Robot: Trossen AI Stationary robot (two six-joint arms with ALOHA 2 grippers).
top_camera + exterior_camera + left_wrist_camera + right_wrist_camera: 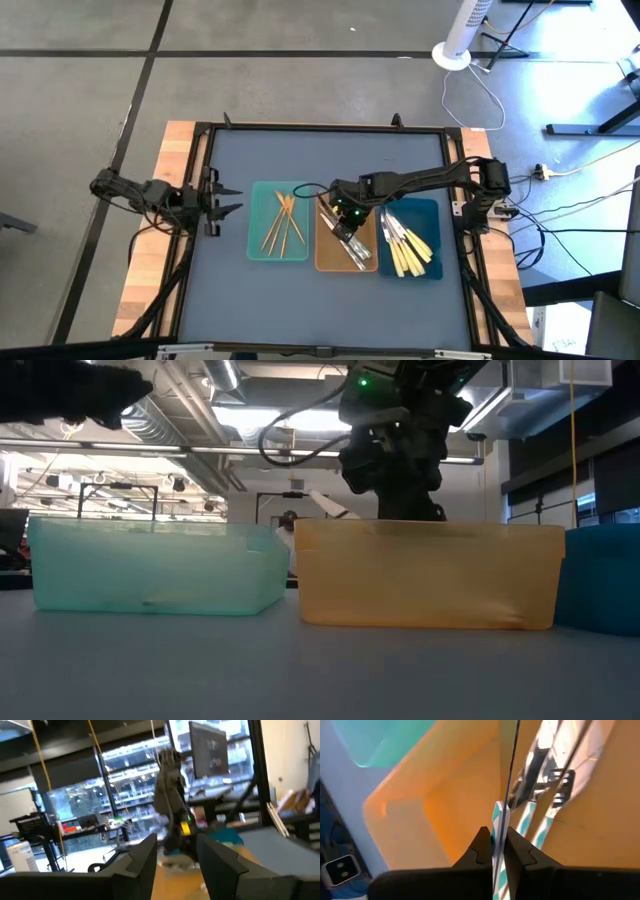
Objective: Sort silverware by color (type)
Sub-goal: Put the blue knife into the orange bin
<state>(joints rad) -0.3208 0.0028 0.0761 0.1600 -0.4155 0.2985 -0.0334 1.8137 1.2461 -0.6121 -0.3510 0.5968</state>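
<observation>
Over the middle tan tray (322, 262), right tool (344, 214) lowered, fingers nearly closed, pinching the edge of a thin silver utensil (509, 780) that runs straight ahead from the fingertips. Just beyond and below the tool, more all-silver pieces (352, 243) in that tray, long axes roughly in line with the held one. To one side, gold utensils (284, 224) fanned in the teal tray (258, 250); to the other, yellow-handled ones (404, 248) in the dark-blue tray (436, 210). Left tool (226, 199) moving, well apart at the desk (330, 300) edge, fingers spread, holding nothing. Right arm plainly the nearer. Hidden behind tray walls from table height: every utensil. Unclear: whether the held piece is a knife, fork or spoon.
</observation>
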